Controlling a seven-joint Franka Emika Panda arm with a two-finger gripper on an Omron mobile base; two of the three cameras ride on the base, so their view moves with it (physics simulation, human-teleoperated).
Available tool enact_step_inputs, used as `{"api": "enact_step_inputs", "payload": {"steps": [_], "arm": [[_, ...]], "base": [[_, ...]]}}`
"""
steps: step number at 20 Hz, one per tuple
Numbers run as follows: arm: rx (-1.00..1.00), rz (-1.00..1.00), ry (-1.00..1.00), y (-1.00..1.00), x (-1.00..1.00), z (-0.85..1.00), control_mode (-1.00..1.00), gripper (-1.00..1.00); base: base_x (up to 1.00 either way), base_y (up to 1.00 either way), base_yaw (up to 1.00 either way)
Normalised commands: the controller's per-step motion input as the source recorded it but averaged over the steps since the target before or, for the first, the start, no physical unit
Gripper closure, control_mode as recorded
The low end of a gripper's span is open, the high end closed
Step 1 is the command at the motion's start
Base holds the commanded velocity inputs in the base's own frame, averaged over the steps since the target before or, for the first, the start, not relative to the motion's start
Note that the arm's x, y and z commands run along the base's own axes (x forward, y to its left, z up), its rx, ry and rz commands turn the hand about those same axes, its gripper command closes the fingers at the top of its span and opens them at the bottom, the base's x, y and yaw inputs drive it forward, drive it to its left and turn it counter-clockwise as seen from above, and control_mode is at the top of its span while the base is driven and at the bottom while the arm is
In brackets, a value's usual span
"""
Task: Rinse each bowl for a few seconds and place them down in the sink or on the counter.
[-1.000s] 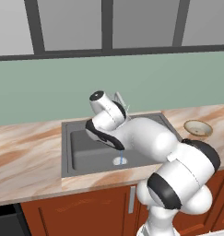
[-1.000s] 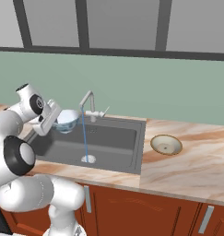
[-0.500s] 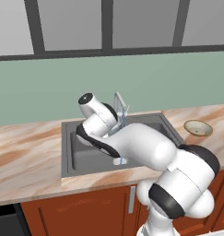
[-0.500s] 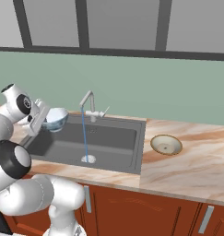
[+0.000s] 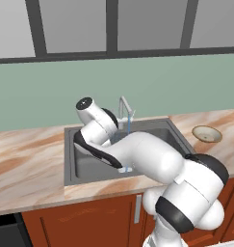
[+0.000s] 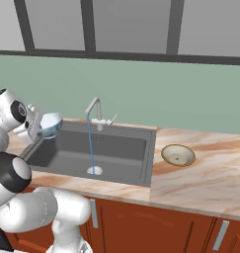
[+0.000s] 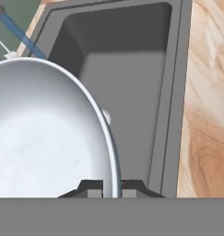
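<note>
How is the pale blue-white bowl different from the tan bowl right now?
The pale blue-white bowl is pinched by its rim in the gripper above the sink's left end; the tan bowl rests on the counter right of the sink. The blue-white one is deeper and glossy, the tan one shallow with a darker inside. Both are small, round and clear of the tap's stream.

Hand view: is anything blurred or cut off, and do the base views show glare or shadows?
Hand view: sharp, but the glossy pale blue-white bowl is cropped at the left edge. Right base view: even lighting, soft sheen on that bowl, no hard shadows in the dark grey sink. Left base view: the white arm hides much of the basin.
</note>
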Motion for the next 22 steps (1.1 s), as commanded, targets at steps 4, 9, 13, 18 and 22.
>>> {"api": "enact_step_inputs", "payload": {"steps": [4, 9, 13, 18, 22], "arm": [[0.01, 0.17, 0.01, 0.26, -0.04, 0.00, -1.00, 1.00], [0.02, 0.17, 0.00, 0.28, -0.04, 0.00, -1.00, 1.00], [0.01, 0.15, 0.00, 0.33, -0.06, 0.00, -1.00, 1.00], [0.00, 0.12, 0.01, 0.41, -0.04, 0.00, -1.00, 1.00], [0.00, 0.11, 0.02, 0.43, -0.02, 0.00, -1.00, 1.00]], "base": [[0.00, 0.00, 0.00], [0.00, 0.00, 0.00], [0.00, 0.00, 0.00], [0.00, 0.00, 0.00], [0.00, 0.00, 0.00]]}}
